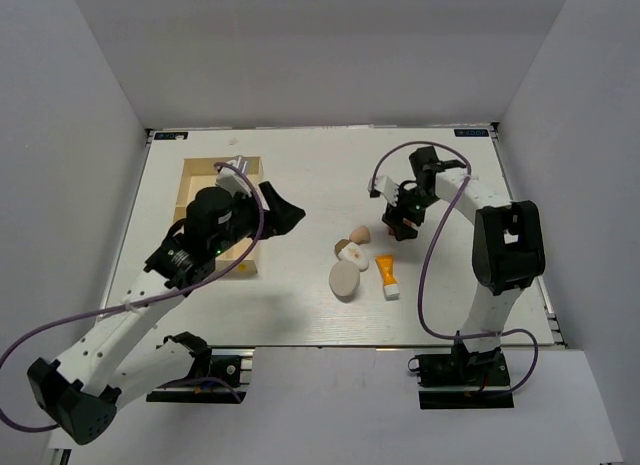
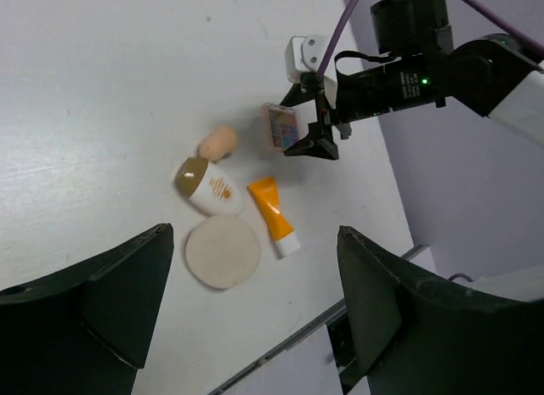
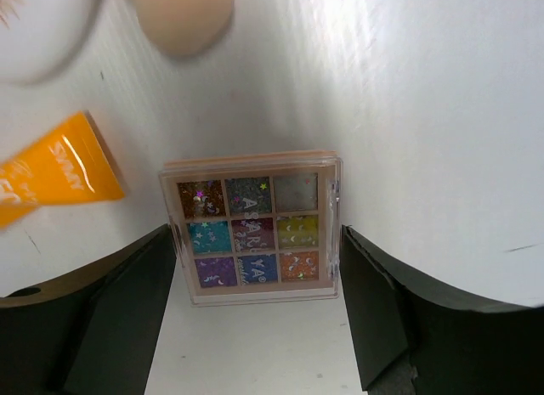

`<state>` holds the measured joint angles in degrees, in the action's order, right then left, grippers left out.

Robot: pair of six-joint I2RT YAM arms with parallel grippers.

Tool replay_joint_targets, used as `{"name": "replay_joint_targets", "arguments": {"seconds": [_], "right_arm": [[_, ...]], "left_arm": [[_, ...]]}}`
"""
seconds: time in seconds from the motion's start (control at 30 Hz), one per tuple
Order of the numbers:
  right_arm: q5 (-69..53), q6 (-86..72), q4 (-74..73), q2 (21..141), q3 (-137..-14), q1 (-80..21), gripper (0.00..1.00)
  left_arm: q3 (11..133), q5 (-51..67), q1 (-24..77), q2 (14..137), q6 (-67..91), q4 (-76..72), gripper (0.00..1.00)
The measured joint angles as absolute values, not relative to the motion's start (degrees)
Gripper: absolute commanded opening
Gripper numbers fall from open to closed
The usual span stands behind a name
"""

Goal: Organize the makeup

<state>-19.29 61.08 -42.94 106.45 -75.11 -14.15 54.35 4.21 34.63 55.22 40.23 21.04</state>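
1. Step in hand, as I judge it: the right arm is picking up the multicolour square palette (image 3: 251,228). The palette is held just above the white table (image 1: 300,165), right of centre, at the right end of the loose makeup cluster.
2. The right gripper (image 1: 398,228) is closed on the palette, with one finger (image 3: 127,310) against each side edge. The palette is lifted a little.
3. To do it well, stay closed squarely on the two side edges and keep the case centred as it sits now. The case looks thin with a hard clear lid, so it is probably slippery. Keep the pads seated and lift straight up before travelling.
4. The left gripper (image 1: 283,213) is spread wide and empty. It hangs over the table just right of the wooden compartment tray (image 1: 188,185).
5. Neighbours:
   - The orange tube (image 2: 274,215) has its end near one finger, apart from the palette.
   - The beige sponge (image 2: 217,143) lies beyond the palette's far edge in the wrist view.
   - The cream bottle with gold cap (image 2: 210,188) and the round compact (image 2: 223,251) lie toward centre, well apart from the palette.
6. Room:
   - Bare table lies between the cluster and the tray.
   - The left arm lies over the tray and its gripper sits in the direct path, so a clash is possible.
   - The table's right edge and the wall are near the right arm's elbow.
   - The tube and compact are the items nearest the near edge.
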Motion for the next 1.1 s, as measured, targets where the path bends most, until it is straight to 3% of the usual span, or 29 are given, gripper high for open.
{"name": "replay_joint_targets", "arguments": {"seconds": [0.3,0.5,0.67,0.8,1.1], "right_arm": [[-28.4,58.4,-46.9,106.7,-92.7,-22.0,0.12],[-34.1,49.5,-41.8,113.8,-109.9,-29.9,0.10],[-36.6,35.3,-28.2,124.2,-120.5,-35.2,0.07],[-36.4,24.0,-13.3,129.9,-121.2,-38.7,0.04],[-28.4,10.3,17.2,141.3,-123.9,-45.8,0.10]], "left_arm": [[54.4,-1.0,34.6,44.8,37.4,17.5,0.89],[55.3,-2.7,34.6,43.4,36.9,17.4,0.89],[55.3,-3.1,34.6,40.8,37.0,17.5,0.89],[55.3,-3.8,34.6,37.4,37.2,18.0,0.89],[56.1,-4.1,34.6,36.0,38.2,22.9,0.89]]}}
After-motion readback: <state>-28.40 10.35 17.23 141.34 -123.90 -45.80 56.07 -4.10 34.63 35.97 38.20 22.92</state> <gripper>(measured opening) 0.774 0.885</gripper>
